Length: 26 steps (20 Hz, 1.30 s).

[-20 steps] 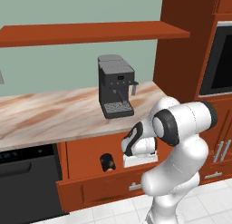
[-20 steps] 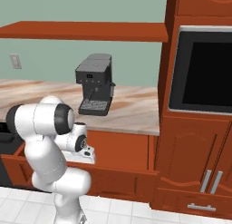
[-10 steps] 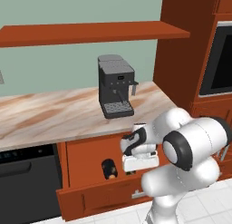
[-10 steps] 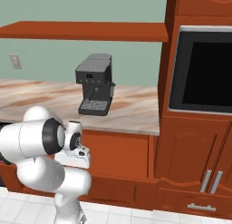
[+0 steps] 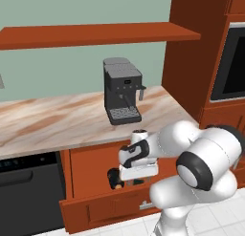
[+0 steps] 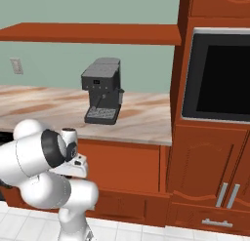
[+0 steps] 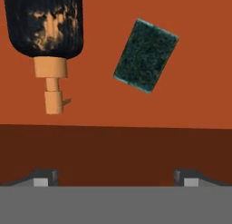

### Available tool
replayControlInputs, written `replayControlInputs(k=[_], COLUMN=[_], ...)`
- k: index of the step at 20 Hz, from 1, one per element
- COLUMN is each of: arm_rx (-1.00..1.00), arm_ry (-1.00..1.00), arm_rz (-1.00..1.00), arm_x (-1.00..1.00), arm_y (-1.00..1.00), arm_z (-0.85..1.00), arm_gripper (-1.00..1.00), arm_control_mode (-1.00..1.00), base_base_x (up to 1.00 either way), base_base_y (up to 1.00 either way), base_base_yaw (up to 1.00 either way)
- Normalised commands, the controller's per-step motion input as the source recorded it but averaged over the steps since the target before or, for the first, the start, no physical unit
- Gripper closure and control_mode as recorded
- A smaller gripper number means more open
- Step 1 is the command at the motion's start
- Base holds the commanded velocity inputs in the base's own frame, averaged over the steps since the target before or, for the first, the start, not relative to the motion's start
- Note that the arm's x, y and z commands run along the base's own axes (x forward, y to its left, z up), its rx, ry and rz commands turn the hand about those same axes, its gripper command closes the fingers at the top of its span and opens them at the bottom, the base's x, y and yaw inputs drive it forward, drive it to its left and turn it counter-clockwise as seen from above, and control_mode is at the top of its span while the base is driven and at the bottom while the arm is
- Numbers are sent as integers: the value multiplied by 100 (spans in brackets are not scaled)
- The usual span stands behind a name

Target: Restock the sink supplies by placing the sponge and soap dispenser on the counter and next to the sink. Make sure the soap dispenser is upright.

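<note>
Below, the spread, empty claw (image 7: 116,177) — black soap dispenser (image 7: 46,35) beside green-faced sponge (image 7: 146,55).

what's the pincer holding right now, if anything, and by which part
Nothing is held. In the hand view the pincer is open with an empty gap between its tips; the soap dispenser lies on its side and the sponge lies beside it in the open drawer, both untouched.

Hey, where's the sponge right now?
In the hand view, the sponge lies dark green side up on the open drawer's floor, apart from the soap dispenser lying beside it, below the counter.
</note>
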Motion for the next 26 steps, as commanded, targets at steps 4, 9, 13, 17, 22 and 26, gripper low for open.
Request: replayControlInputs(k=[4,9,13,17,22,26], arm_rx=[0,0,0,0,0,0], arm_ry=[-11,-20,-10,-2,0,0], arm_rz=[0,0,0,-2,-3,0], arm_x=[5,12,4,0,9,15], arm_y=[58,25,19,21,10,1], arm_z=[-6,0,-1,-8,-7,-3], arm_gripper=[-100,-100,-100,-100,-100,-100], arm_control_mode=[-100,-100,-100,-100,-100,-100], base_base_x=[0,0,0,0,0,0], base_base_y=[0,0,0,0,0,0], base_base_yaw=[0,0,0,0,0,0])
